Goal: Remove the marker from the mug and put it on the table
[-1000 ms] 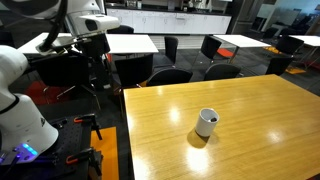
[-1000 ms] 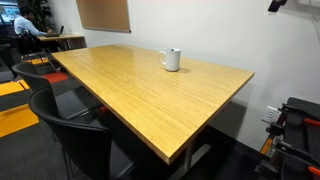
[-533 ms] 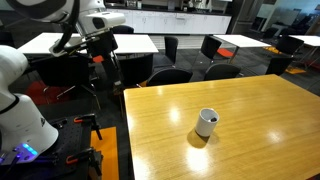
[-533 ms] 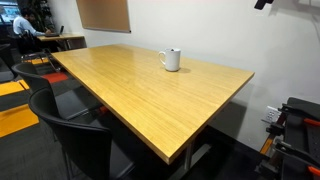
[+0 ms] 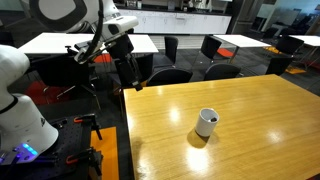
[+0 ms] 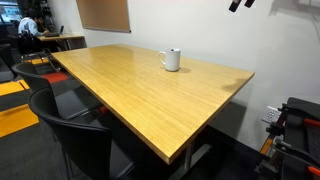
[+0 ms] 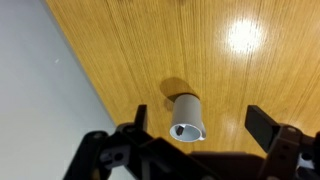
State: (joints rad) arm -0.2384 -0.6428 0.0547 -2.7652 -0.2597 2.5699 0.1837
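The white mug stands upright on the yellow-brown wood table, and shows in both exterior views. In the wrist view the mug lies far below, between the fingers. A dark bit of the marker shows inside its rim. A thin dark tip shows at the rim in an exterior view. My gripper is open and empty, high above the table's edge and well away from the mug. It shows at the top edge of an exterior view and in the wrist view.
Black chairs stand at the table's far side, and another one stands at its near corner. White-topped tables stand behind. A wall runs along one long side of the table. The robot's base is beside the table.
The arm has swung toward the table. The gripper has moved right in one exterior view and leftward along the top edge in the other. The mug has not moved.
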